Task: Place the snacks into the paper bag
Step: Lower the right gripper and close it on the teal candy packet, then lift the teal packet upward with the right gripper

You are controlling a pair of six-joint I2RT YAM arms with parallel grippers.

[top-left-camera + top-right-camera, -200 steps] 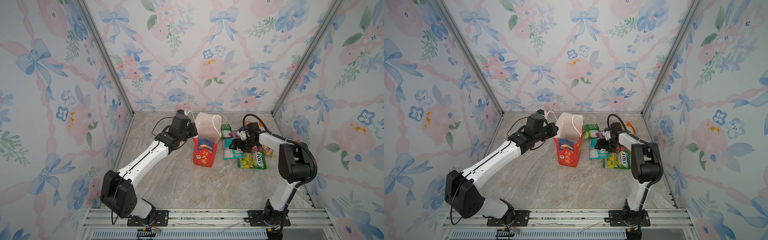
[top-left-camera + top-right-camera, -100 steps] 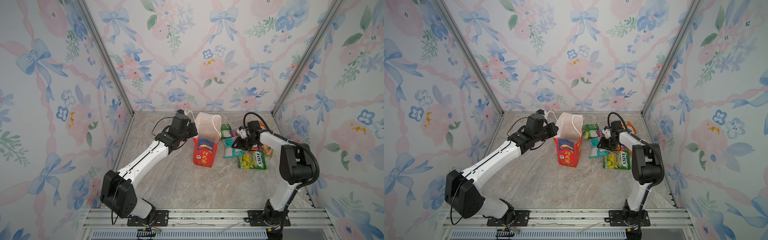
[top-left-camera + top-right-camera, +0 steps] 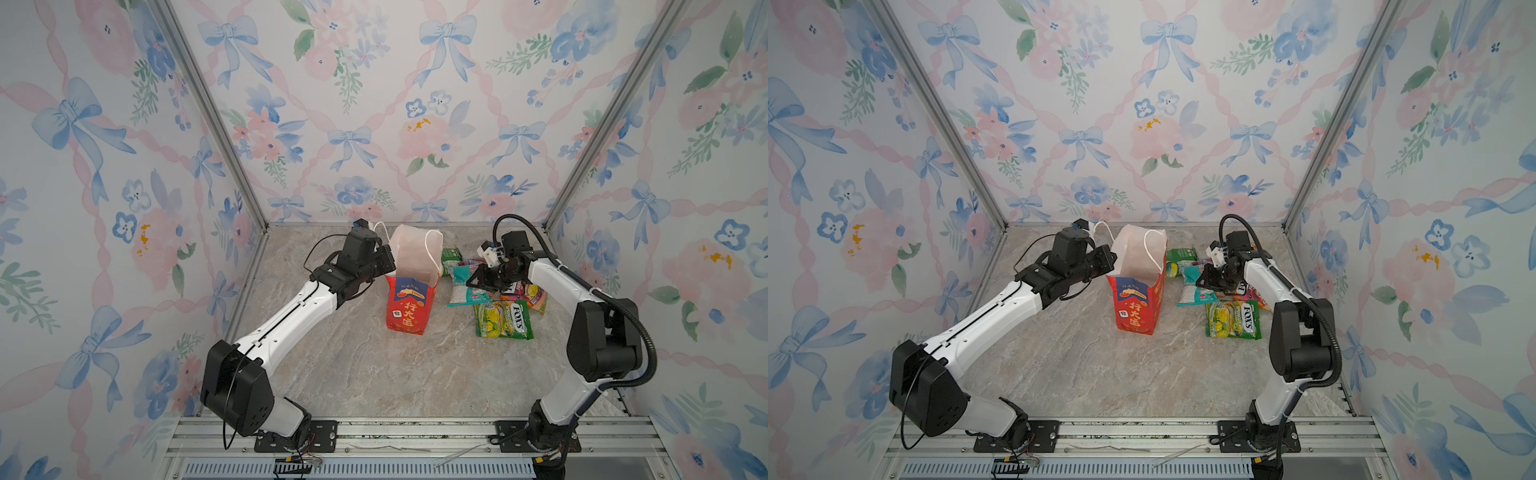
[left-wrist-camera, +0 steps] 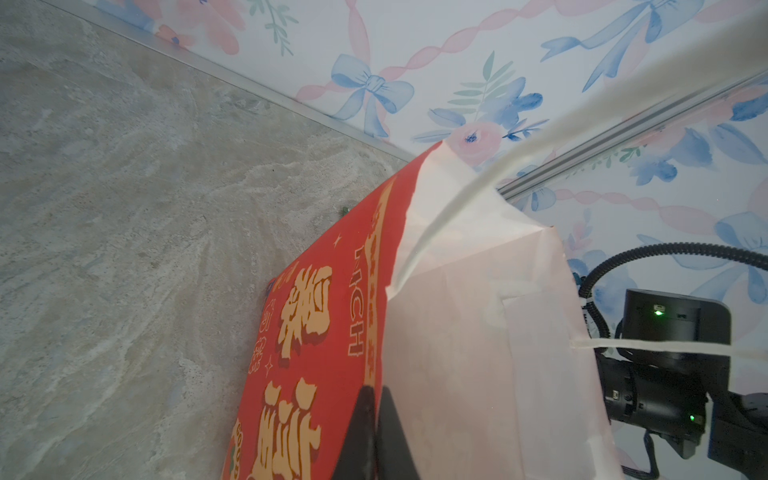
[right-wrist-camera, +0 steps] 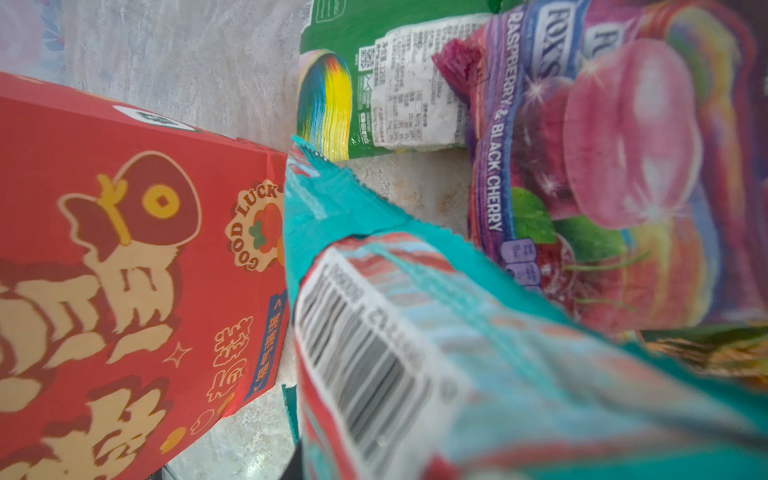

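Observation:
The red paper bag stands upright mid-table with its white mouth open. My left gripper is shut on the bag's left rim, one finger outside on the red print and one inside. The snacks lie just right of the bag. My right gripper is shut on the teal-white packet, whose end rises towards the wrist camera beside the bag's side. Around it lie a green packet, a purple packet, an orange-pink packet and a yellow-green FOX'S packet.
Flowered walls close in the marble table on three sides; the back wall is close behind the bag and packets. The bag's white cord handles hang over its mouth. An aluminium rail runs along the front edge.
My right gripper's jaws have closed onto the teal-white packet while the wrist rose clearly. The left arm and the bag have not moved.

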